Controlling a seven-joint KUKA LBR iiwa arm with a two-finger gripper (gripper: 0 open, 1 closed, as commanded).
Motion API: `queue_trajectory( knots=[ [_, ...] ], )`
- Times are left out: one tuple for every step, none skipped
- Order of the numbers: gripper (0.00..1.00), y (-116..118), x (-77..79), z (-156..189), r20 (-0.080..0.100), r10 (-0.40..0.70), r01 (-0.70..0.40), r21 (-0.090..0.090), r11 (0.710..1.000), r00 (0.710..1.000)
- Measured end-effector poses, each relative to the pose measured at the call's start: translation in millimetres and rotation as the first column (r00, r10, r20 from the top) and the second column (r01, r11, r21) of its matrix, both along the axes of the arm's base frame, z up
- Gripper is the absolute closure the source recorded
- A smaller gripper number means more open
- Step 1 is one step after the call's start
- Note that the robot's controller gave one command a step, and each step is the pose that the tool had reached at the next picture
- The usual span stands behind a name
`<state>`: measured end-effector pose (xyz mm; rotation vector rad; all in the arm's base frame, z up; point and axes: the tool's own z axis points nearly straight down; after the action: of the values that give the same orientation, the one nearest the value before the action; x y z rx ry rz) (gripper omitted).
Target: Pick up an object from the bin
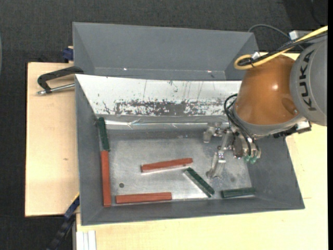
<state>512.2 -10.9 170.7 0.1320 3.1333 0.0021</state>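
Starting farthest from the gripper, toward the view's left, a dark green stick leans along the left wall of the bin. Directly below it, a red stick runs along the same wall down to the front corner. Both lie well apart from the gripper.

Nearer, but still left of the gripper and lower in the view, a long red bar lies flat along the front edge of the floor. Above that, a second red bar rests on the middle of the floor, tilted slightly, with its right end near the gripper.

Closest of all is a slanted dark green stick, lying just beside the gripper, down and to the left of its tip. Whether the two touch cannot be told.

The gripper reaches down toward the bare metal floor at the right side of the bin, hanging under the arm's orange cover. Whether it is open or closed cannot be told.

Just past the gripper, right of it and lower in the view, another short dark green stick lies against the front wall.
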Motion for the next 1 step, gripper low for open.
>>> queue_trajectory(
  knots=[
    [0.0,49.4,-0.3,-10.1,-0.002,0.004,-0.004,0.002,1.0,1.0]
  ],
)
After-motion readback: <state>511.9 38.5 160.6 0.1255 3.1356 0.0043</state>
